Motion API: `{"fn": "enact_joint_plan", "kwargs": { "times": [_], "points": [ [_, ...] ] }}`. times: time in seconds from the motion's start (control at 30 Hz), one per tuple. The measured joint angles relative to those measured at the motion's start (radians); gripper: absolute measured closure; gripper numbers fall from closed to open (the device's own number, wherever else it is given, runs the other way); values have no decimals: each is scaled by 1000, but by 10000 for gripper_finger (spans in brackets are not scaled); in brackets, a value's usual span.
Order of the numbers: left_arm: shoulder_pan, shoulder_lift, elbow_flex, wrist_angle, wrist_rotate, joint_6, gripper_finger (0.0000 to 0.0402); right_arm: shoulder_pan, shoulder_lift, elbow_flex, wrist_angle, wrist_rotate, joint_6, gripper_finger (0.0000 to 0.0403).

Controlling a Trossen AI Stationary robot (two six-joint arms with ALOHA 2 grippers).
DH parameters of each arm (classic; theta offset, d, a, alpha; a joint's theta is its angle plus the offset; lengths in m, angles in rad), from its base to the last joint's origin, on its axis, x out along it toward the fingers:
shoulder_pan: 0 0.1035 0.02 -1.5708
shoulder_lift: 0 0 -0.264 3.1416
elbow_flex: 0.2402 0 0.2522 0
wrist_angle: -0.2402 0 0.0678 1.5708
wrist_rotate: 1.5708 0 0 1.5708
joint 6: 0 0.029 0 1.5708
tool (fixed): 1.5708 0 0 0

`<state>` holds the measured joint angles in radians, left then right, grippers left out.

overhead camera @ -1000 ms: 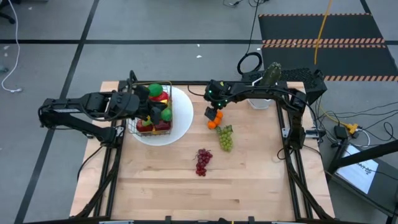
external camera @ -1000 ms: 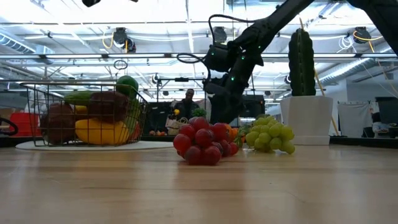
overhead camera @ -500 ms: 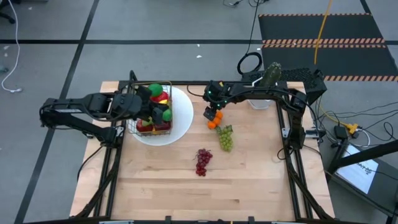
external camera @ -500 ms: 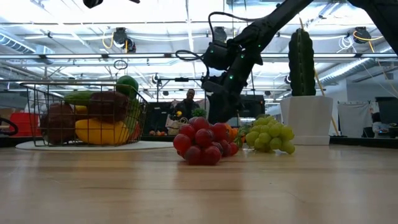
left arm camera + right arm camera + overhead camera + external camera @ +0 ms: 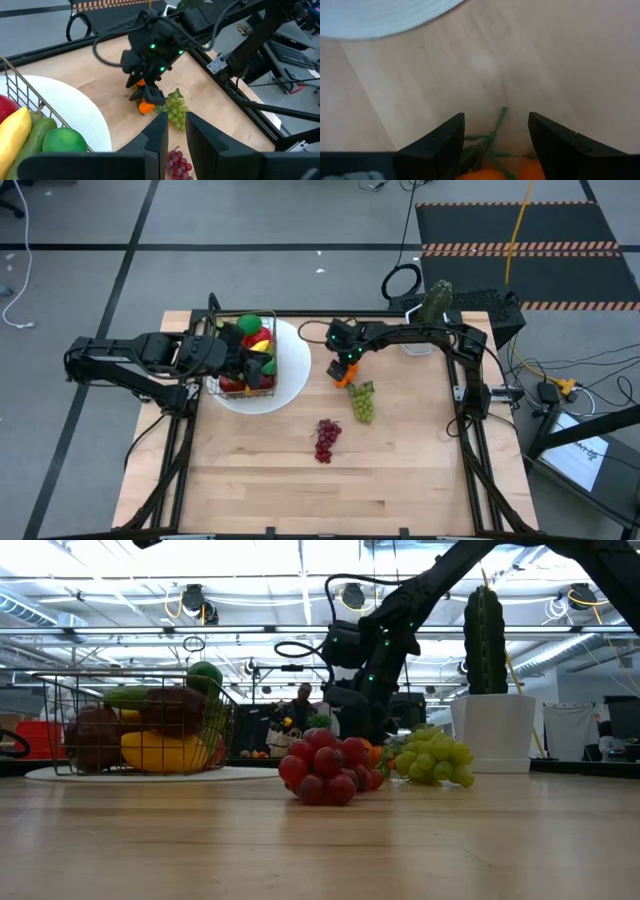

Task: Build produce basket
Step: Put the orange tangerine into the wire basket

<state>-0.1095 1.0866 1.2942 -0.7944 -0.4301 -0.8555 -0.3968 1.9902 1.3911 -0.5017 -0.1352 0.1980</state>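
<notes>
The wire basket (image 5: 245, 366) stands on a round white plate (image 5: 296, 376) at the table's far left, holding a banana (image 5: 12, 132), red fruit and green fruit. My left gripper (image 5: 176, 134) hovers over the basket, its fingers almost together with nothing between them. My right gripper (image 5: 346, 368) points down steeply over a small cluster of oranges (image 5: 485, 174) with green stems, which lies on the table. Its fingers stand on either side of the cluster; whether they touch it I cannot tell. Green grapes (image 5: 363, 404) and red grapes (image 5: 326, 438) also lie on the table.
A green cactus (image 5: 436, 300) in a white pot (image 5: 492, 730) stands at the far right, behind the right arm. Bare wood spreads over the table's near half, in front of the red grapes (image 5: 325, 768).
My right gripper has sunk toward the oranges and drifted a little. The fruit on the table has kept its place.
</notes>
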Motion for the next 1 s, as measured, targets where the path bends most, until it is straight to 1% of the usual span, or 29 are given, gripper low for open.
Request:
{"fn": "enact_joint_plan", "kwargs": {
  "times": [0.1, 0.23, 0.37, 0.43, 0.5, 0.6, 0.7, 0.87, 1.0],
  "points": [
    [-9, 0, 0, 0, 0, -1, 334, 19, 8, 0, -12, 11, 4, 190],
    [-23, 0, 0, 4, 0, 5, 334, 40, 8, 0, -6, 82, 11, 183],
    [-33, 0, 0, 4, 1, 22, 334, 43, 13, 0, -14, 87, 10, 165],
    [-38, 0, 0, 4, 1, 23, 334, 43, 30, 1, -23, 88, 10, 165],
    [-45, 0, 0, 5, 1, 23, 334, 43, 39, 3, -41, 83, 3, 172],
    [-52, 0, 0, 6, 1, 20, 334, 48, 53, 6, -53, 90, -3, 195],
    [-62, 0, 0, 6, 1, 19, 334, 51, 58, 6, -52, 110, -5, 231],
    [-74, 0, 0, 7, 1, 5, 334, 50, 61, 4, -72, 121, 7, 312],
    [-76, 0, 0, 14, 1, -11, 334, 42, 58, 3, -86, 84, 2, 383]
  ]
}}
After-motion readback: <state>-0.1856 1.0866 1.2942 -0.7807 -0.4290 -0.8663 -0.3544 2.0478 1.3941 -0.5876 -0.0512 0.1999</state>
